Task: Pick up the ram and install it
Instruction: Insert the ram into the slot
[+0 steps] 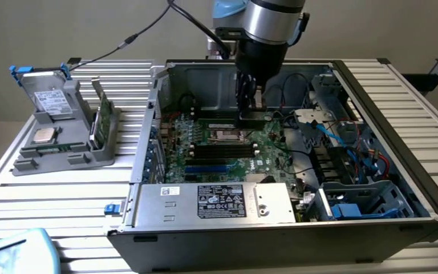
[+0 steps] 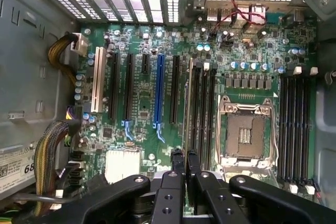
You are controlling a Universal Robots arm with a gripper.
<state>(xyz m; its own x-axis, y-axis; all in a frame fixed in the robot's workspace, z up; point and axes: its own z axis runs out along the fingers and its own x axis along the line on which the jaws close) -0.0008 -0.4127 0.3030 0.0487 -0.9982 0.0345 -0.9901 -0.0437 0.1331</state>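
My gripper [image 1: 251, 117] reaches down inside the open computer case, over the black memory slots beside the processor socket [image 2: 247, 135]. In the wrist view its two dark fingers [image 2: 177, 162] stand almost together. The ram [image 2: 187, 103] shows edge-on as a thin pale strip alongside the memory slot nearest the expansion slots. One end of it runs into the narrow gap between the fingertips [image 2: 184, 155]. In the exterior view the ram is a greenish strip [image 1: 217, 124] stretching from the gripper toward the exterior view's left. It is not in the slot yet; I hold it above the board.
A grey stand [image 1: 59, 154] on the exterior view's left holds another green stick [image 1: 103, 117], a boxy drive [image 1: 52, 100] and a silver chip [image 1: 45, 135]. Cable bundles [image 2: 50, 145], the power supply [image 1: 219, 201] and the case walls [image 1: 386, 91] hem in the board.
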